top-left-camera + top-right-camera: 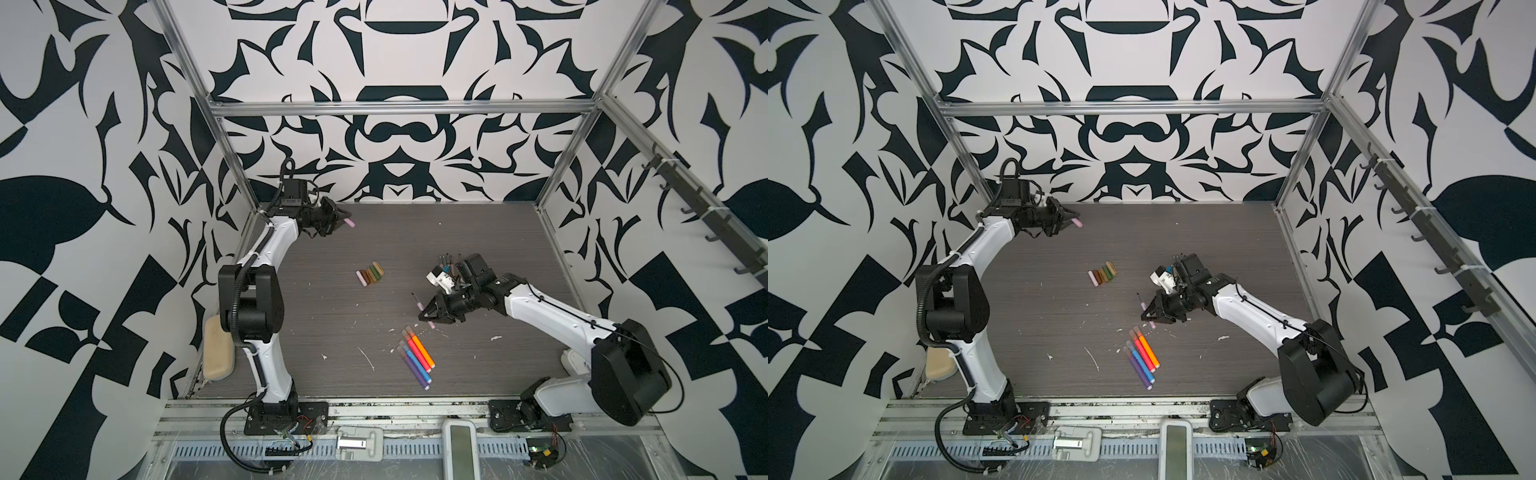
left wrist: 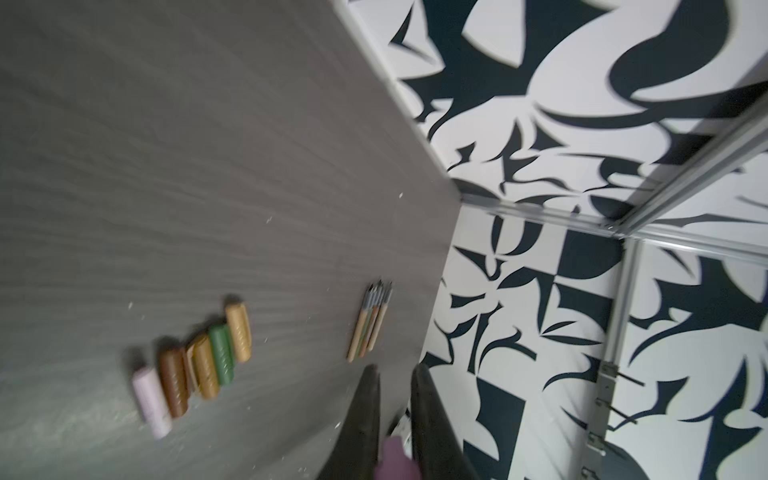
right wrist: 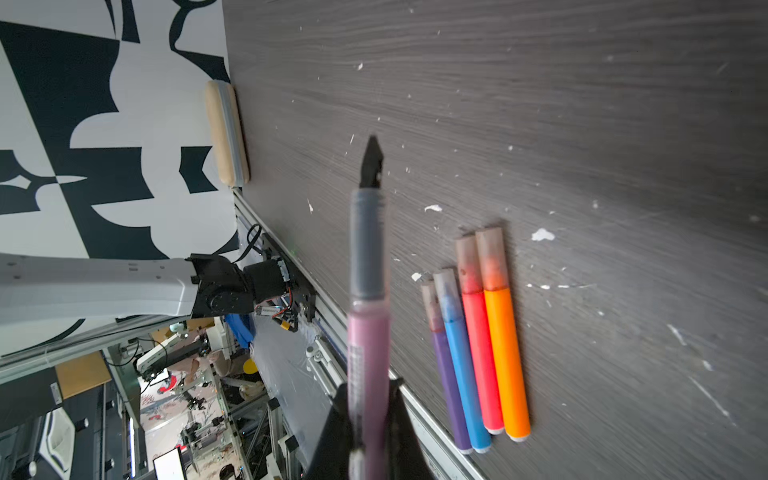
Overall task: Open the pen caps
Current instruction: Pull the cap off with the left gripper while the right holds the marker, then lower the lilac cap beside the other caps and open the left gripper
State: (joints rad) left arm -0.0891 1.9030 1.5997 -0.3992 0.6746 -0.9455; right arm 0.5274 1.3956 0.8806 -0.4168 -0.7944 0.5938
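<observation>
My left gripper (image 1: 343, 218) hovers over the back of the table, left of centre, shut on a pink pen cap (image 1: 349, 223) that shows between its fingers (image 2: 432, 415) in the left wrist view. My right gripper (image 1: 424, 312) is right of centre, shut on a pink pen body (image 3: 368, 353) whose bare dark tip (image 3: 371, 162) points away from it. A row of several loose pen caps (image 1: 371, 273), pink, brown, tan and green, lies mid-table. Several capped pens (image 1: 417, 357), purple, blue, red and orange, lie side by side near the front.
A bundle of uncapped pen bodies (image 2: 370, 324) lies at the back right, partly behind my right arm in both top views. The beige pencil case (image 1: 217, 353) sits at the table's left edge by the left arm's base. White flecks dot the grey table (image 1: 332, 316).
</observation>
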